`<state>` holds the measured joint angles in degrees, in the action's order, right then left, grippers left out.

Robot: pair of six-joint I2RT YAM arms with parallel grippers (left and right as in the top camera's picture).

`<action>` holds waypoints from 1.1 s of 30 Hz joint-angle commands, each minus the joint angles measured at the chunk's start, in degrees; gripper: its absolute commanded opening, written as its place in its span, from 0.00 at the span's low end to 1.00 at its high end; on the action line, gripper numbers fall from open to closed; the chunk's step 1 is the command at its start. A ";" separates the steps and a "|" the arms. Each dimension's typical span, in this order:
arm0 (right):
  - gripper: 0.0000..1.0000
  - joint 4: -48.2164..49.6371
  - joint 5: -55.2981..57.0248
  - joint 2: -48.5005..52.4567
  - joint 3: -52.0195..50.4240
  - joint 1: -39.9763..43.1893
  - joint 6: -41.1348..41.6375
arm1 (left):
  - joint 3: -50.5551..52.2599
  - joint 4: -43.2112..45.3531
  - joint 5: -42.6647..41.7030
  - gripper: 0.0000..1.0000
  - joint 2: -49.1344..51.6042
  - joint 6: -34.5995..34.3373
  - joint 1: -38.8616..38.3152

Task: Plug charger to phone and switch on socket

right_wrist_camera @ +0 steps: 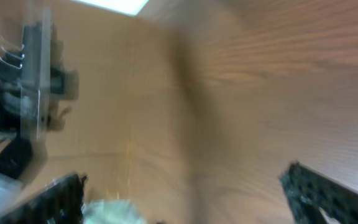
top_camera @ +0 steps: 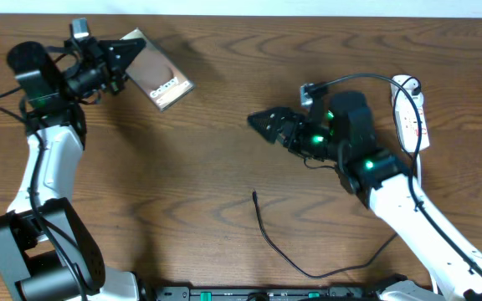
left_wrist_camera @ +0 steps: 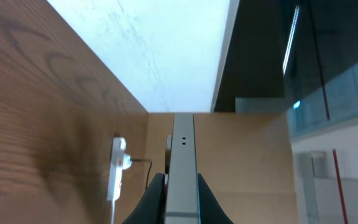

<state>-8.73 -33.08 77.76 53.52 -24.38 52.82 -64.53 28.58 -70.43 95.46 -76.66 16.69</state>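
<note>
We view the table [top_camera: 191,176] from directly above in the overhead view, far enough to take in the whole workspace. The left wrist view sits close behind the phone [left_wrist_camera: 182,162], seen edge-on at lower centre, and faces across the table to the socket [left_wrist_camera: 117,168] at lower left; overhead shares both. The right wrist view is low and blurred, facing the left arm [right_wrist_camera: 8,155] at far left.
</note>
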 commanded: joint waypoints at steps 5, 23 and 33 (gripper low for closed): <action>0.99 -34.40 21.66 6.58 19.12 -8.76 -23.96 | -1.60 0.70 -9.75 0.07 -1.27 2.80 1.51; 0.92 -35.98 28.46 21.20 17.33 -19.78 -9.77 | -1.44 0.68 -12.96 0.08 -1.27 5.03 1.51; 0.88 -42.47 26.58 27.58 17.18 -20.68 -6.12 | -1.44 0.68 -12.94 0.07 -1.27 5.09 1.51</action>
<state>-50.19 -6.24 104.64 71.07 -43.59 44.99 -64.53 28.67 -82.08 95.46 -71.94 18.22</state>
